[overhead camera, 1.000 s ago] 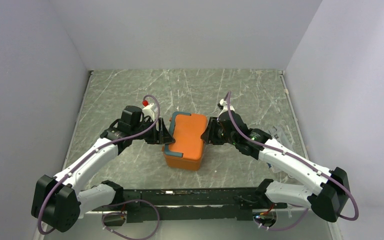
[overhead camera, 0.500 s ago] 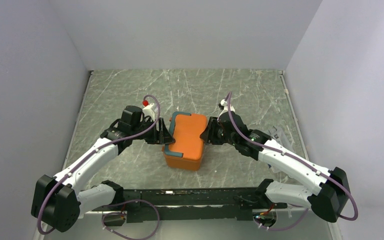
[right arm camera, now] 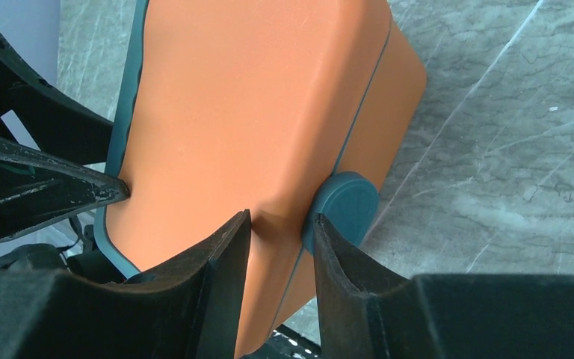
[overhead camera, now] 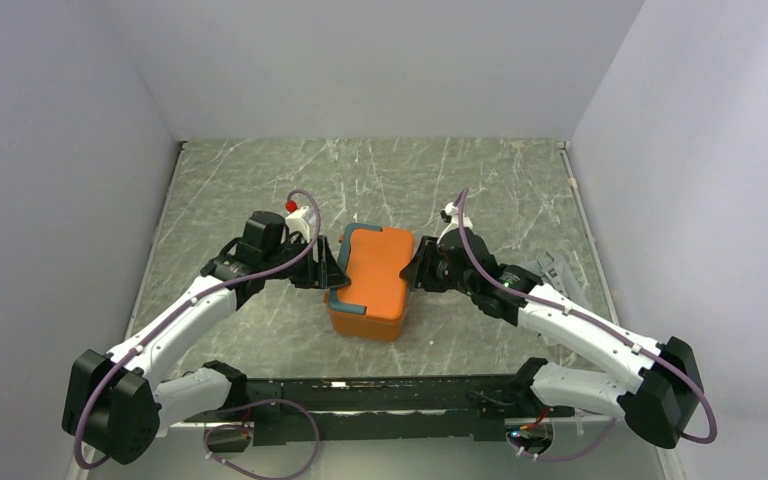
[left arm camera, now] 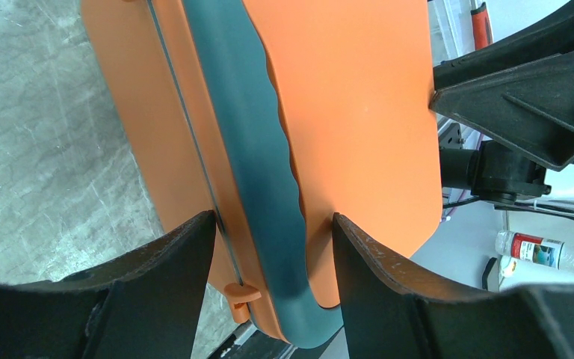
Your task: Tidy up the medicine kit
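The medicine kit (overhead camera: 372, 272), an orange box with its lid down, stands mid-table between both arms. My left gripper (overhead camera: 331, 272) is at its left side. In the left wrist view the left gripper (left arm camera: 273, 218) straddles the lid's edge and the teal handle (left arm camera: 243, 127), one finger on the kit's (left arm camera: 351, 105) lid top, the other on its side wall. My right gripper (overhead camera: 415, 270) is at the opposite side. There the right gripper (right arm camera: 282, 217) pinches the kit's (right arm camera: 247, 97) lid edge, one finger on the lid, the other against the round teal latch (right arm camera: 347, 203).
A small white cable fitting with a red tip is mounted on the left wrist. Clear plastic items (overhead camera: 558, 270) lie near the table's right edge. A black rail (overhead camera: 390, 395) runs along the near edge. Grey walls enclose the table on three sides.
The right arm's forearm has sunk slightly and its jaws have widened a touch. The kit and the left arm have not moved.
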You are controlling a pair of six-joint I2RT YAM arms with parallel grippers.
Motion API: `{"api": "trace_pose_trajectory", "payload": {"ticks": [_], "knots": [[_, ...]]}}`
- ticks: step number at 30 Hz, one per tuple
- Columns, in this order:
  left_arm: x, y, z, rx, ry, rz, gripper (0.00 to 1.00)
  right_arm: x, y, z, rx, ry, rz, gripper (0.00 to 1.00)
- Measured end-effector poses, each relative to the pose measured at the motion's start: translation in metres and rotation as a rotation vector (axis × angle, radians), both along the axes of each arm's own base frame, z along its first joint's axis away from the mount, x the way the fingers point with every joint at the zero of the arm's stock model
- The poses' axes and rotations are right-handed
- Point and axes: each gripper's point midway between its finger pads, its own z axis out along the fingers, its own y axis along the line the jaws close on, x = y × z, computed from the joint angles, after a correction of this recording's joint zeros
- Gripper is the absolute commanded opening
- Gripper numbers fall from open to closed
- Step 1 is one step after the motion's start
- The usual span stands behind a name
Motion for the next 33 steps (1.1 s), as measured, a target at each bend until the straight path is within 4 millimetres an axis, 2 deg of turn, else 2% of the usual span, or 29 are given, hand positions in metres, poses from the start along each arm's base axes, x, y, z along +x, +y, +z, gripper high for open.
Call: {"api": "trace_pose_trajectory", "payload": {"ticks": [8, 16, 20, 24, 27, 33], "knots": [[0.0, 0.0, 0.0, 0.002, -0.001, 0.0, 0.63, 0.001, -0.003, 0.006, 0.023, -0.021, -0.023, 0.41], [0.0, -0.001, 0.0, 0.003, -0.002, -0.001, 0.63, 0.002, -0.021, 0.04, 0.072, -0.116, -0.093, 0.42], [0.0, -0.001, 0.0, 0.005, 0.001, -0.002, 0.63, 0.002, -0.03, 0.033, 0.037, -0.103, -0.12, 0.35], [0.0, -0.002, 0.001, 0.009, 0.004, -0.005, 0.63, 0.0, -0.033, 0.024, 0.009, -0.075, -0.13, 0.18], [0.0, -0.002, 0.0, 0.011, 0.009, -0.007, 0.63, 0.0, -0.034, 0.022, 0.005, -0.067, -0.136, 0.09], [0.0, -0.003, 0.0, 0.013, 0.011, -0.008, 0.63, 0.003, -0.033, 0.014, -0.014, -0.048, -0.145, 0.07]]}}
